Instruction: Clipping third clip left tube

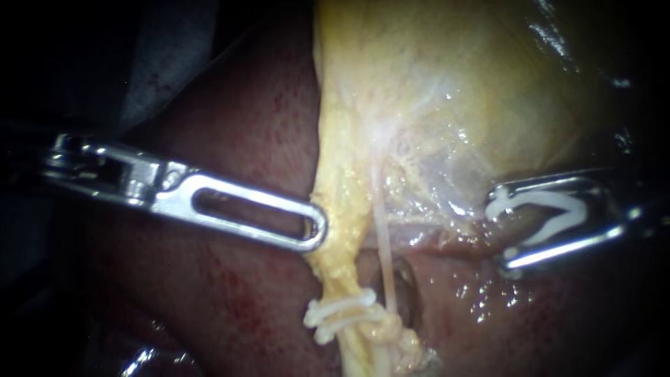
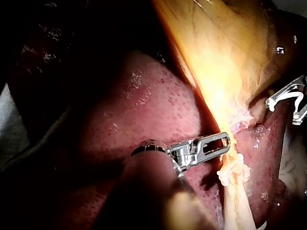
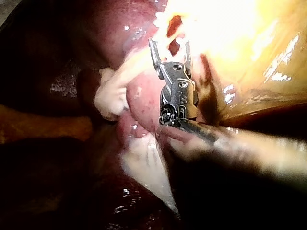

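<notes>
Inspection of all three views recorded no legible text, label, brand, number or sign on any surface shown.

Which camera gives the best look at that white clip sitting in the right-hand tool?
The endoscope view: the white clip lies side-on, both legs plain, held between the right instrument's jaws. The left wrist view shows the clip small and far off. The right wrist view looks from behind the jaws into glare, hiding the clip.

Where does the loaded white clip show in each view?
Endoscope: white clip between the right tool's jaws, right side.
Left wrist: in those jaws, beyond the yellow tissue from the left tool.
Right wrist: not made out in glare.
Shared landmark: right tool.
</notes>
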{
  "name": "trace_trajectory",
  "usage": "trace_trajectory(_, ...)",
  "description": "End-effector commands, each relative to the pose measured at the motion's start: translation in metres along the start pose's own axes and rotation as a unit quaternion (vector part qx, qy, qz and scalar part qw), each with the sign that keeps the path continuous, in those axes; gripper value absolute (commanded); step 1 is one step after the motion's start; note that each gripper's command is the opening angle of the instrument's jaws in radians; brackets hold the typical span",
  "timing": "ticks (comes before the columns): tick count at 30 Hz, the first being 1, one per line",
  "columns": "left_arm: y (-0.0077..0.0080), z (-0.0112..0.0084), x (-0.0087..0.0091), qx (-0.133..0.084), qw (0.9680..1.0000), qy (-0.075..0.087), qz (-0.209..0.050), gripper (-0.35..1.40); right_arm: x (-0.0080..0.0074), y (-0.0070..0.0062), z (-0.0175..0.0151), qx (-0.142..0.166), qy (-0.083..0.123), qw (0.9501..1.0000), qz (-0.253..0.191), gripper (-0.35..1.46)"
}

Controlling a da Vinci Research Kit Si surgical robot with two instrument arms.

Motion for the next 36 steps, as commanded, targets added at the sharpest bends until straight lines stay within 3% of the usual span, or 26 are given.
trace_trajectory(1,-0.0001,-0.0001,0.0001,0.001,1.0000,0.000,0.001,-0.35,-0.0003,0.0000,0.0008,0.003,-0.003,1.0000,-0.002,0.52)
trace_trajectory(13,-0.0009,-0.0001,0.0004,0.001,1.0000,-0.001,-0.001,-0.35,-0.0023,0.0004,0.0077,0.017,-0.013,0.9998,-0.006,0.52)
trace_trajectory(22,-0.0011,0.0000,0.0005,0.001,1.0000,-0.002,-0.001,-0.35,-0.0033,0.0023,0.0114,0.019,-0.018,0.9997,-0.001,0.52)
trace_trajectory(29,-0.0012,0.0000,0.0005,0.001,1.0000,-0.002,-0.001,-0.35,-0.0033,0.0034,0.0135,0.021,-0.020,0.9996,0.000,0.51)
trace_trajectory(36,-0.0013,0.0002,0.0006,0.000,1.0000,-0.002,-0.001,-0.35,-0.0028,0.0033,0.0164,0.031,-0.028,0.9991,-0.001,0.51)
